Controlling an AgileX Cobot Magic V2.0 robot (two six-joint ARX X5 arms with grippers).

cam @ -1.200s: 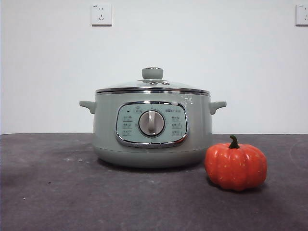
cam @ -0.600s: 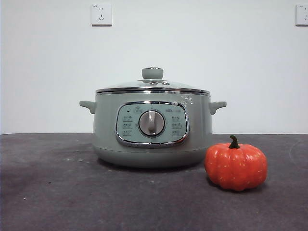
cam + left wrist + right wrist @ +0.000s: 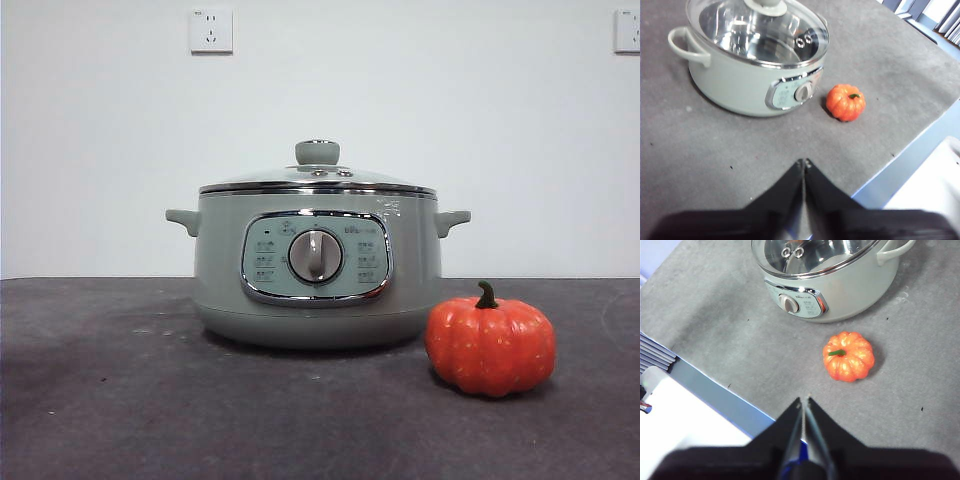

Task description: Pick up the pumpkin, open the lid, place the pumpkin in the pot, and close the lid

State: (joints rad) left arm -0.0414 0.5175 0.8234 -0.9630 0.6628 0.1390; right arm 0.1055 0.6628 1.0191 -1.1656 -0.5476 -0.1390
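My right gripper (image 3: 804, 401) hangs above the table with its two black jaws pressed together and nothing between them; my left gripper (image 3: 804, 162) waits the same way, tips meeting, empty. Neither shows in the front view.

The small glossy orange-red ribbed pumpkin (image 3: 490, 346) sits upright on the dark grey felt-like tabletop (image 3: 100, 400), its green stem up. From the front camera it lies at about four o'clock of the large round sage-green cooking pot (image 3: 316, 270), just beside its base, apparently not touching. The domed glass lid with chrome rim and pale green knob (image 3: 317, 172) is seated on the pot.

I judge that nothing is yet begun.

Risks, as I see them: the ribbed, glossy skin may slip from narrow jaws; a descent with the jaws unopened would knock the pumpkin rolling; an approach from the pot side risks striking the control panel (image 3: 316, 257).
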